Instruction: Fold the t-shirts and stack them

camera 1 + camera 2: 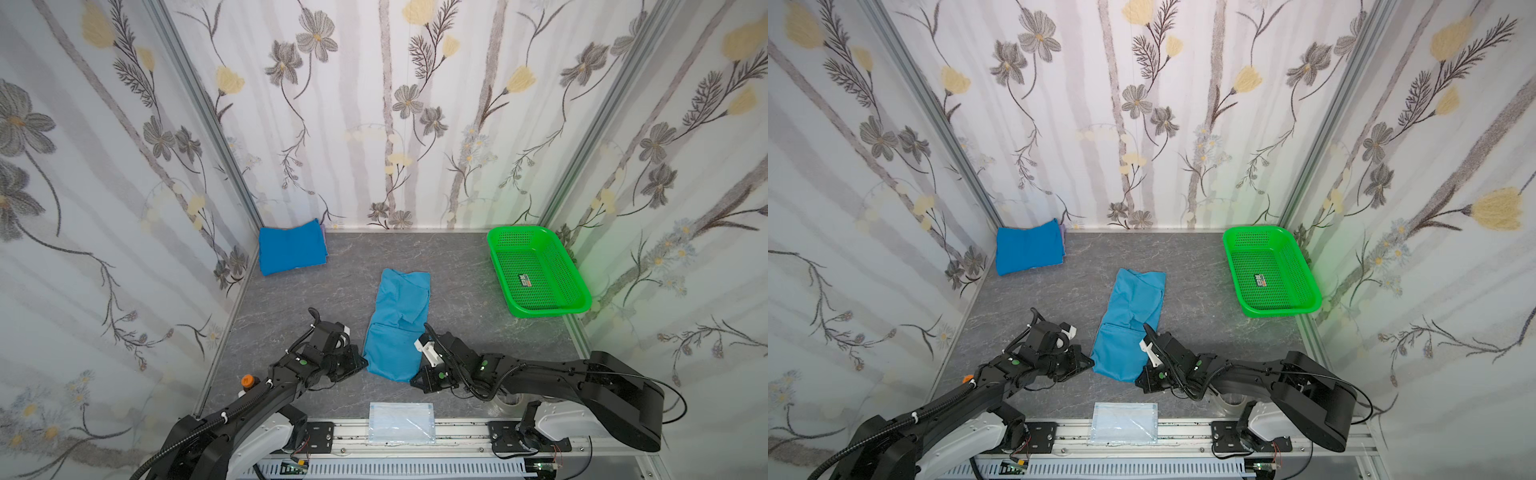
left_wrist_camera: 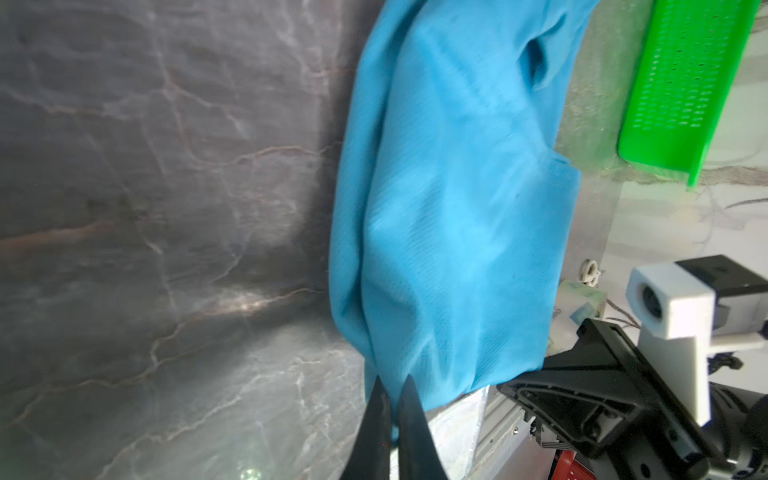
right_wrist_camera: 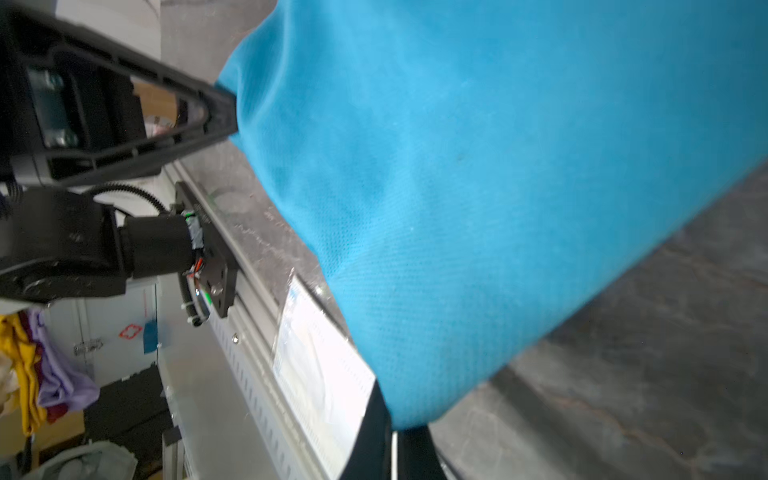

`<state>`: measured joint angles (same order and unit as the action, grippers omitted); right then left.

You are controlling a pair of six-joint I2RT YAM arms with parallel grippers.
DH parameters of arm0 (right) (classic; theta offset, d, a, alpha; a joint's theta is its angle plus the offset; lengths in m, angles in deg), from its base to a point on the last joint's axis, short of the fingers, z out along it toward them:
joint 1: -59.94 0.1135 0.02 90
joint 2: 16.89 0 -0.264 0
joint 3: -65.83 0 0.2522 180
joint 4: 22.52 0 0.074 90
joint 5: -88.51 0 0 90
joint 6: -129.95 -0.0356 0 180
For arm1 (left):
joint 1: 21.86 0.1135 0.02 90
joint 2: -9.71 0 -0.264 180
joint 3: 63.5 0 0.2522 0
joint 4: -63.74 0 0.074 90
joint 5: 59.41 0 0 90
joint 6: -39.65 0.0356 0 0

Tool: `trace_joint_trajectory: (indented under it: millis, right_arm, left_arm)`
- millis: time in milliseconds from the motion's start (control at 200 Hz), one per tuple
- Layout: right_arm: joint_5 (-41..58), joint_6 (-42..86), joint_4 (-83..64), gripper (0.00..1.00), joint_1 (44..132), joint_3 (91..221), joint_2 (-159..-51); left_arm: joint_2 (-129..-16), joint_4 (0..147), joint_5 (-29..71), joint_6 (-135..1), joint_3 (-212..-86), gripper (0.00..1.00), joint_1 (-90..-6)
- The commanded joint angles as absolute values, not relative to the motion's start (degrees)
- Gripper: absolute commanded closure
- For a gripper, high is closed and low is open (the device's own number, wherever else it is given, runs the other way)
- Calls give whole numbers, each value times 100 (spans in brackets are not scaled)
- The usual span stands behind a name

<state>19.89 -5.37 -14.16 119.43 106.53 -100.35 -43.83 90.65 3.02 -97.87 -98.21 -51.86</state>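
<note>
While the lighter blue t-shirt (image 1: 398, 320) lay long and thin in the middle of the grey table (image 1: 465, 266), both claws had hold of its near edge. The left claw (image 1: 365, 363) was squeezed tight on the shirt's corner at 7 o'clock. The right claw (image 1: 417, 379) was squeezed tight on the corner at 5 o'clock. In the left wrist view, the thin black fingers (image 2: 411, 415) had cloth nipped between them. The darker blue t-shirt (image 1: 291, 251) sat folded at 10 o'clock on the table, by the wall. A green basket (image 1: 548, 309) stood at 2 o'clock. A packet of face masks (image 1: 401, 422) lay at 6 o'clock.
</note>
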Motion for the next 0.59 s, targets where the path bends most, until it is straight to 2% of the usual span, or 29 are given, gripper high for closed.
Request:
trace_joint_trajectory:
  millis: [0,115,270,420,590]
  right_arm:
    - [2350,-341,-524,100,12142,10802,-9538]
    - [2456,-351,32,100,12142,11016,-8925]
    - [2977,-136,249,100,11299,11219,-8500]
    - [3473,370,565,100,10213,11683,-8517]
    - [4057,831,531,100,9163,11951,-9177]
  left_arm:
    - [-3988,10190,524,-9851,-10157,100,-5313]
    - [-3610,10755,736,-10146,-10523,100,-5535]
    - [-3968,10517,726,-10219,-11188,100,-5648]
    - [-5287,10325,632,-9567,-12525,100,-5669]
    - [-7386,10222,223,-8818,-14331,100,-5618]
